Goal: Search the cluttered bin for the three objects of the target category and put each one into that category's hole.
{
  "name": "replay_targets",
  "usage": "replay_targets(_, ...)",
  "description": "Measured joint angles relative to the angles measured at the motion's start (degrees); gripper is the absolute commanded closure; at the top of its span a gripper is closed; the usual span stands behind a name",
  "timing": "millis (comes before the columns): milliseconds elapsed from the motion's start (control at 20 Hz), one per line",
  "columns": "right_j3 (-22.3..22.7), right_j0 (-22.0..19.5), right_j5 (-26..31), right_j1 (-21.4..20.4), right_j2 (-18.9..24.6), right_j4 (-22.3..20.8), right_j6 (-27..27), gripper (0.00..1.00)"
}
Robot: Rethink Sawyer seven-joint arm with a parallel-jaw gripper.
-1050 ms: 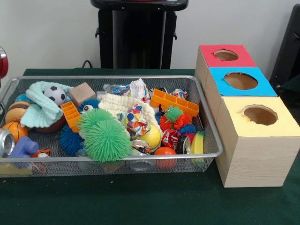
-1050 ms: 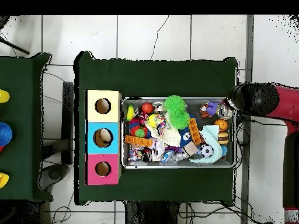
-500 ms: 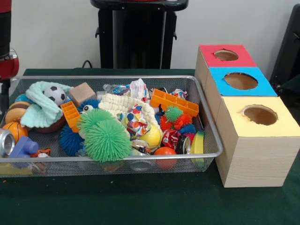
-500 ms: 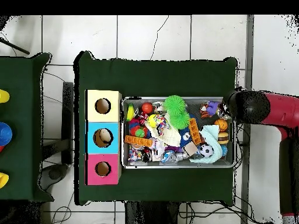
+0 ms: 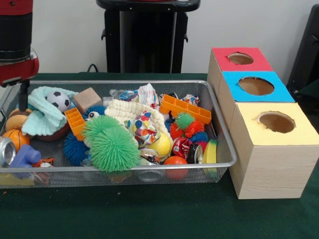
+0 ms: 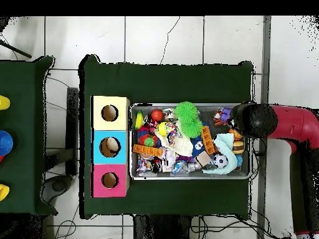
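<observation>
- Over the bin's end farthest from the boxes, the gripper hangs — I cannot tell its state.
- Below lie a cloth and small balls — probably the next search spot.
- Target category unclear; candidates sit buried among clutter.

Green spiky ball; orange brick; soccer ball (black-white); yellow-topped box.
</observation>
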Motion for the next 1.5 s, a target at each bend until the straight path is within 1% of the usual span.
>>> replay_targets(550,3.1,2.0,0.0,0.6,-3.2,0.8,0.0,0.0)
replay_targets(800,3.2,2.9,-0.3,1.7,-4.2,1.4,0.0,0.0)
replay_targets(1050,3.1,3.1,-2.2,3.3,-4.6,2.4,0.0,0.0)
replay_targets(1250,3.1,2.8,-5.5,5.2,-4.7,2.7,0.0,0.0)
replay_targets(1500,3.1,2.6,-8.1,7.2,-4.8,2.7,0.0,0.0)
